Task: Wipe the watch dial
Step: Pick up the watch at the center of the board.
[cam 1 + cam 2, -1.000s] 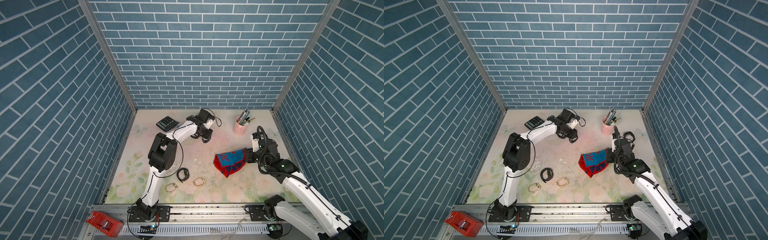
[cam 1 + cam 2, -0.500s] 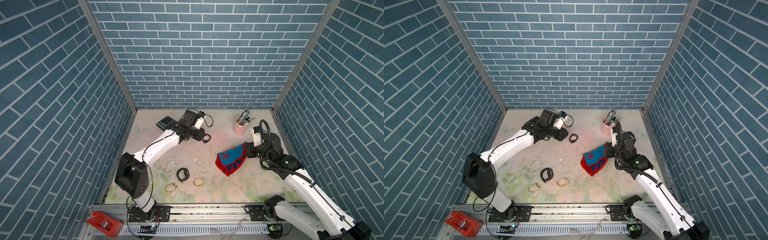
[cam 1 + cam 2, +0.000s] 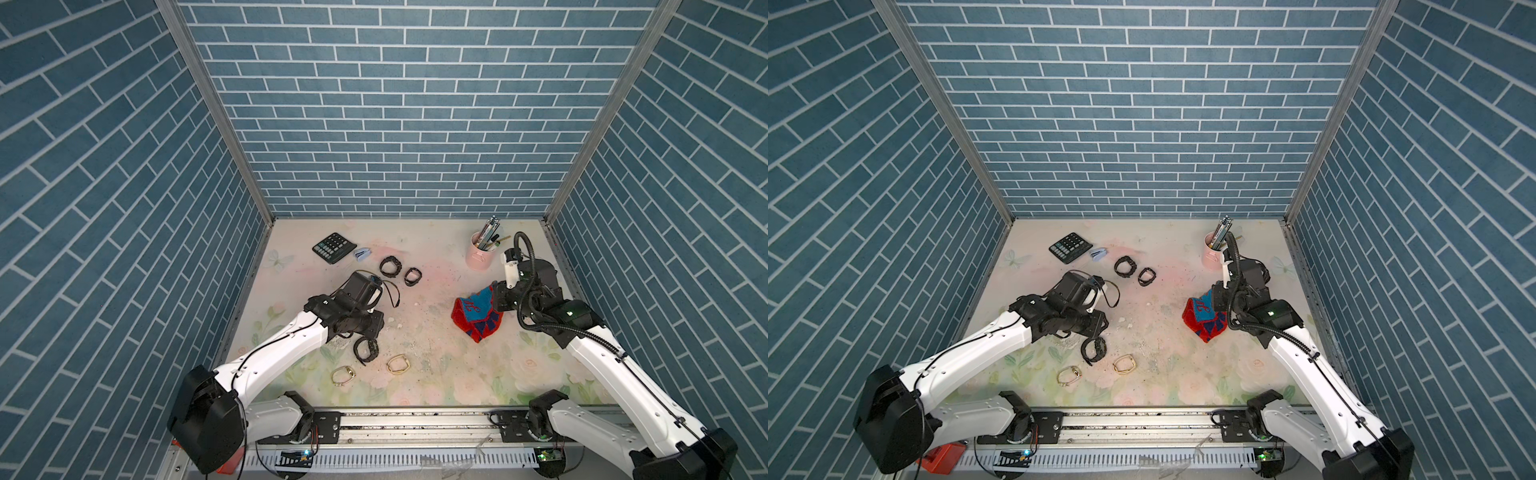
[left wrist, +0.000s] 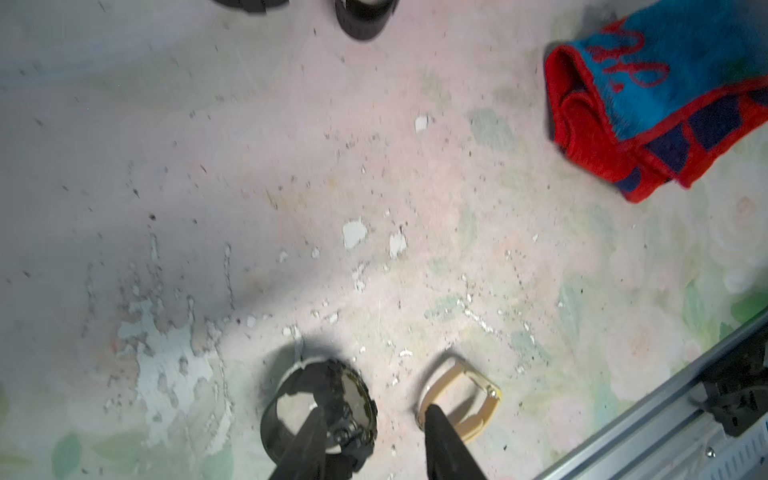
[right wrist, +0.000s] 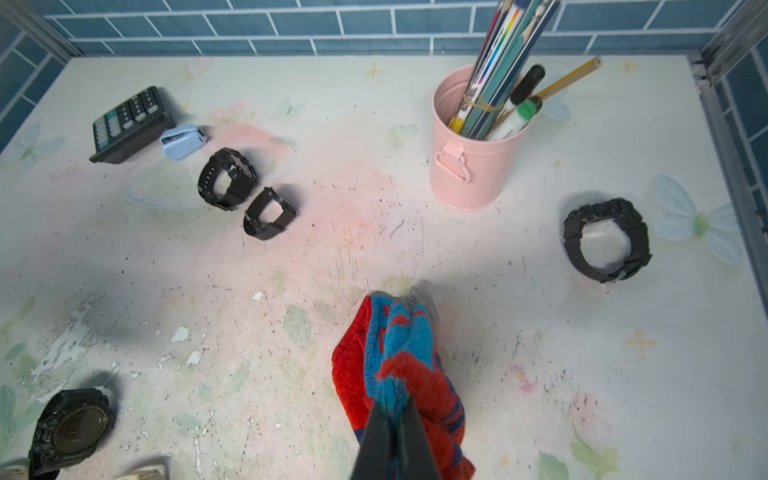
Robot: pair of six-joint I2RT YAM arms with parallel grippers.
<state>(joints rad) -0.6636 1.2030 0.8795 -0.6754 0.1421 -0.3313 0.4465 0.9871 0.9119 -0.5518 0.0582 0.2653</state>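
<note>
A black watch (image 4: pixel 332 399) with a round dark dial (image 5: pixel 77 430) lies on the floral table, front of centre (image 3: pixel 366 348) (image 3: pixel 1094 348). My left gripper (image 4: pixel 376 415) hovers over it, open; one finger (image 4: pixel 311 428) overlaps the strap in the left wrist view, and nothing sits between the jaws. In both top views the left gripper (image 3: pixel 368 326) (image 3: pixel 1096 324) is just behind the watch. My right gripper (image 5: pixel 392 409) is shut on a red and blue cloth (image 5: pixel 399 365), bunched and hanging at the right (image 3: pixel 476 316) (image 3: pixel 1204 318).
Two gold watches (image 3: pixel 343 375) (image 3: pixel 399 364) lie near the front edge. Two black watches (image 3: pixel 390 266) (image 3: pixel 412 276), a calculator (image 3: pixel 334 247) and a small blue stapler (image 3: pixel 362 254) are at the back. A pink pen cup (image 3: pixel 480 255) stands back right, another black watch (image 5: pixel 606 241) beside it.
My left arm has swung from the back of the table forward to the black watch, leaving a small black watch behind, and its jaws have widened slightly. The right arm shifted a little with the cloth.
</note>
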